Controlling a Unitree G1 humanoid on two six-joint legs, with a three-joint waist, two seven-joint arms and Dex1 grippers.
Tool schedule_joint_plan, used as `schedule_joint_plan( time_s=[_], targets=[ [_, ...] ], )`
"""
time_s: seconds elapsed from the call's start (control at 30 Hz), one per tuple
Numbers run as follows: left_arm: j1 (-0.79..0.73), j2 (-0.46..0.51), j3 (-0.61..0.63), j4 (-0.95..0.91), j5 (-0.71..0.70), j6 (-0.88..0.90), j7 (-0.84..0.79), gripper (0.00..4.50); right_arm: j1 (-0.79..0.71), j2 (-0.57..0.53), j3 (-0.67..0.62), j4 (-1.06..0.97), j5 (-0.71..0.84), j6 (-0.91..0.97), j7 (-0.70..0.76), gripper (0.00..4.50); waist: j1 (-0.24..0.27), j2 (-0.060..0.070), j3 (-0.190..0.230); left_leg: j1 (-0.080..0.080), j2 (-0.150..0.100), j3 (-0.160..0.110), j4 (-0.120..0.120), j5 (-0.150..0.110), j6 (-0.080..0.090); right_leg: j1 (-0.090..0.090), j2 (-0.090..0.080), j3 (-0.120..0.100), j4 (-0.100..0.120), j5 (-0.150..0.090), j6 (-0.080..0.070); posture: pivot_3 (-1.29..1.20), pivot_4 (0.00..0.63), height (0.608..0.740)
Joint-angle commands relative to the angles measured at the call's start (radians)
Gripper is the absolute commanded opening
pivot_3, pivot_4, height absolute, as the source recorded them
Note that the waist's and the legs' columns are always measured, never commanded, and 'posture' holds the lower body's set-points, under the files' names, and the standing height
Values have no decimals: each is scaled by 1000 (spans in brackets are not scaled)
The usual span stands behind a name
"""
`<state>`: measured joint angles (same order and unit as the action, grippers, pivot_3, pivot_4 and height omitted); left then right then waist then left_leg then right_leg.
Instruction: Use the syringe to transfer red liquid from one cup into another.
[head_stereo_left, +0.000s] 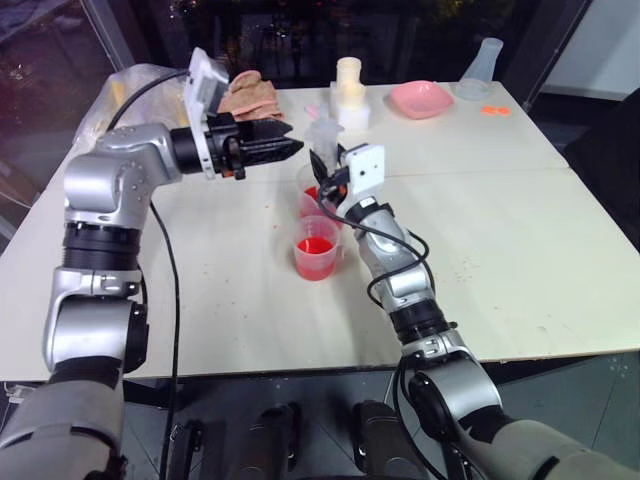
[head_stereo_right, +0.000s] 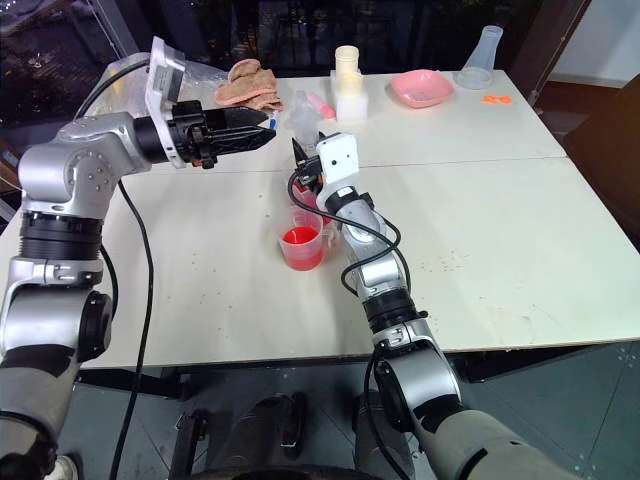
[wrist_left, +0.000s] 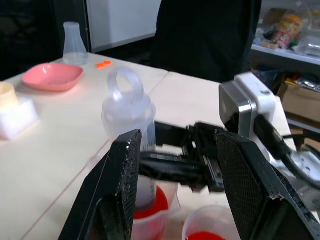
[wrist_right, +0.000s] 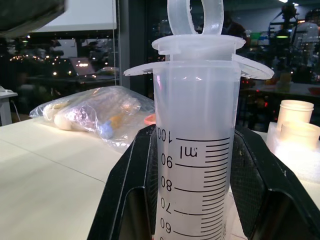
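Observation:
The syringe (head_stereo_left: 322, 138) stands upright, its white plunger ring (wrist_left: 125, 84) pushed down onto the clear barrel (wrist_right: 192, 150). My right gripper (head_stereo_left: 326, 176) is shut on the barrel, a black finger (wrist_right: 132, 195) on each side. The barrel's lower end sits in the far cup (wrist_left: 152, 207), which holds red liquid (head_stereo_left: 311, 193). A second cup (head_stereo_left: 317, 248) with red liquid stands just in front of it. My left gripper (head_stereo_left: 290, 149) hangs level and open, just left of the plunger top, touching nothing. In the left wrist view, the syringe stands behind the left finger's tip.
At the table's back stand a pink bowl (head_stereo_left: 420, 98), a clear flask (head_stereo_left: 483, 62), stacked cream containers (head_stereo_left: 349, 90), a crumpled cloth (head_stereo_left: 250, 95) and a plastic bag (head_stereo_left: 135, 85). A pink marker (head_stereo_right: 318, 103) lies near the containers. Orange bits (head_stereo_left: 494, 110) lie at the back right.

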<state>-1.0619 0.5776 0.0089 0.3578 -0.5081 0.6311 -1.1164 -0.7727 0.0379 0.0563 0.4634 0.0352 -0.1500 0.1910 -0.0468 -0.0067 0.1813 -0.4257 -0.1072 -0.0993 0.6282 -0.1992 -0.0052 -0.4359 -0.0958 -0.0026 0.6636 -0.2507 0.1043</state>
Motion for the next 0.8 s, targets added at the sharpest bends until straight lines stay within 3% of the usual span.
schedule_joint_plan(
  time_s=[0.03,0.8],
  targets=[
    [-38,-13,7,28,22,-42,-2,2436,-3,6,7,-62,-3,-19,0,1359,0,0,0,0,0,0,0,0,0,0,0,0,0,0,0,0,150,740],
    [-178,-153,-11,308,109,-207,-110,2436,43,6,31,-149,2,43,31,1359,1,0,0,0,0,0,1,-2,3,0,0,0,1,0,0,0,150,740]
  ],
)
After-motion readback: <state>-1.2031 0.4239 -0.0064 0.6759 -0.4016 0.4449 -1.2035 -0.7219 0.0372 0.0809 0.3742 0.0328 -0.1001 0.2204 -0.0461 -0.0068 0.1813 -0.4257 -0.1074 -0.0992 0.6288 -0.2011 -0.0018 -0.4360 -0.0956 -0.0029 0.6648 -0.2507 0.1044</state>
